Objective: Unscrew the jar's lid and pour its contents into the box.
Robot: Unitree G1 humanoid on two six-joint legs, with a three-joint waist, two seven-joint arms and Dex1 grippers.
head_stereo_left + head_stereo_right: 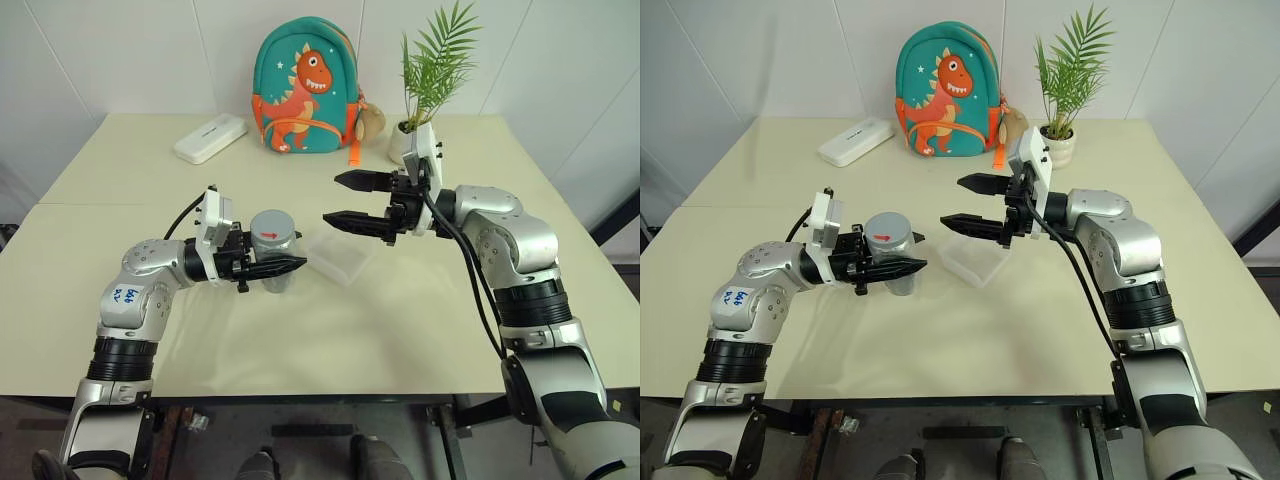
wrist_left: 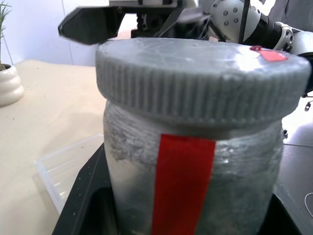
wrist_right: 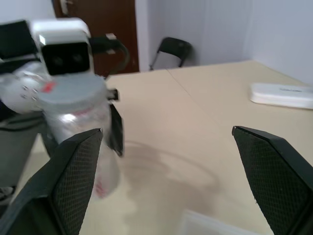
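- Jar [image 1: 273,250] is held upright above the table [image 1: 120,300], near the middle of its front half; silver-grey body, red strip down the side, seen close in the left wrist view.
- Lid [image 2: 200,78] is still seated on the jar's mouth; ribbed edge, flat top, with a small red mark near its rim.
- Contents cannot be made out through the jar's wall.
- Left gripper [image 1: 290,266] is clamped on the jar's body below the lid, jaws pressed against its sides, pointing level toward the robot's right.
- Right gripper [image 1: 340,200] is held in the air near the jar, on the robot's right of it and somewhat higher; jaws are spread wide and empty, pointing level toward the jar, clear of the lid.
- Box [image 1: 343,256] lies flat on the table just beside the jar, on the robot's right, below the right gripper; clear and shallow, nothing is seen in it.
- White oblong case [image 1: 210,137] lies toward the far left of the table, well apart from the jar.
- Teal backpack [image 1: 305,88] with an orange dinosaur print stands at the far edge against the wall.
- Potted palm [image 1: 430,75] in a white pot stands just to the backpack's right.
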